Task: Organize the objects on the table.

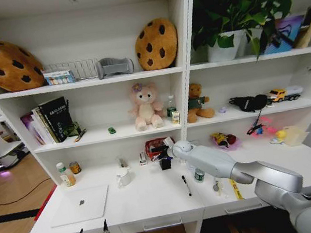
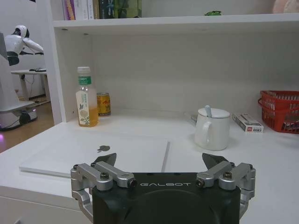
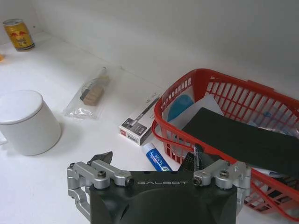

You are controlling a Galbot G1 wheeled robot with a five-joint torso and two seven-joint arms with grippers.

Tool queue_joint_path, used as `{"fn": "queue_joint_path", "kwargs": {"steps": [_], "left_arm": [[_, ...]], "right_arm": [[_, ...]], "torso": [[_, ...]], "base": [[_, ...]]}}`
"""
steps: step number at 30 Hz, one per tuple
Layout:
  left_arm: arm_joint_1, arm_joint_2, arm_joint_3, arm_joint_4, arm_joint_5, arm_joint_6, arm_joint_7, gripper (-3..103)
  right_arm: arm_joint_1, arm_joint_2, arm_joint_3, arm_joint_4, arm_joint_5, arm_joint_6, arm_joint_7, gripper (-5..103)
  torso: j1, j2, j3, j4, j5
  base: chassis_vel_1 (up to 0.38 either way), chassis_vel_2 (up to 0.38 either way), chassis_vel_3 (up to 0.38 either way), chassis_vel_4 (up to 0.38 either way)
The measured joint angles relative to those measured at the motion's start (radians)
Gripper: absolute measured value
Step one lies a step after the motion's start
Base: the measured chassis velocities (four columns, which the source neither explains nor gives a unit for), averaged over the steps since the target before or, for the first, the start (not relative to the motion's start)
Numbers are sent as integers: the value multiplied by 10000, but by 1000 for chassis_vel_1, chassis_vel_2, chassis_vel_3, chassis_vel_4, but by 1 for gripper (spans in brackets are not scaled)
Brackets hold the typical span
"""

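One red basket [image 3: 243, 121] sat at the back of the desk [image 1: 151, 202], holding a black pad and papers. One laptop [image 1: 80, 205], one mug [image 3: 25, 122], one pen [image 1: 186, 185]. My right gripper [image 3: 152, 161] hovered spread beside the basket; my left gripper [image 2: 159, 163] waited spread at the desk's front edge.

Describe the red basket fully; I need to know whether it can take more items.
The red basket is slatted plastic, by its look, standing upright at the back of the white desk under the shelf. A flat black item and white and blue things lie inside. A small white box sits beside it, and the open right gripper hovers at its near rim.
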Motion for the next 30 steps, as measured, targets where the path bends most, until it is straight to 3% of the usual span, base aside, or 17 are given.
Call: {"fn": "queue_joint_path", "kwargs": {"steps": [4,16,30], "left_arm": [[-17,-99,127,93,116,-66,40,100],[-104,-54,97,150,44,-49,31,100],[-134,-60,163,197,52,-38,21,100]], "right_arm": [[211,83,-26,-468,-1482,748,-1718,102],[385,183,-135,-1027,-4340,2081,-3958,100],[439,324,-150,-1339,-4713,2318,-3931,99]], "torso": [[0,-1,1,2,0],[0,0,1,1,0],[0,0,1,1,0]], "base": [[0,0,0,0],[0,0,0,0],[0,0,0,0]]}}
